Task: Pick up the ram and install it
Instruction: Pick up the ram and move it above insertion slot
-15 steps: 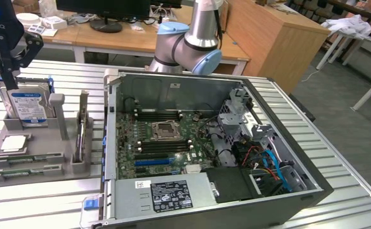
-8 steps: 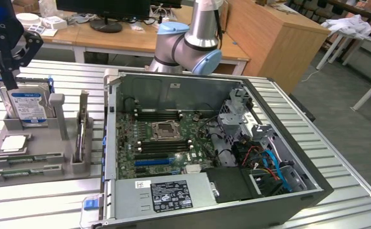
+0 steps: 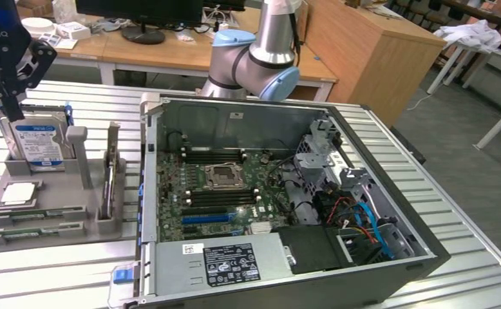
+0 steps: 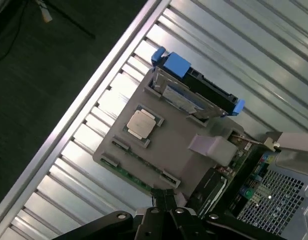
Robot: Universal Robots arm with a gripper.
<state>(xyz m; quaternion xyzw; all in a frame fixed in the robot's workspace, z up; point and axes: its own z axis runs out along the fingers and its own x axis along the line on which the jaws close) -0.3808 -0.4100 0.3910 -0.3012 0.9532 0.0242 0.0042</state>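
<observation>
Two ram sticks, thin green boards, lie edge-up in the front slots of a grey holder (image 3: 57, 193): one ram (image 3: 40, 213) and a second ram (image 3: 27, 234) nearer the table edge. In the wrist view a ram (image 4: 130, 173) runs along the holder's (image 4: 173, 145) near rim. My black gripper (image 3: 3, 103) hangs above the holder's front side, well above the sticks. Its fingers (image 4: 164, 199) are shut together with nothing between them.
A silver hard drive with a blue label (image 3: 40, 138) stands upright in the holder, and a square CPU (image 3: 18, 193) lies flat on the holder. The open PC case (image 3: 285, 193) sits at the exterior view's right, with black memory slots (image 3: 220, 154) on its motherboard. The table is ribbed metal.
</observation>
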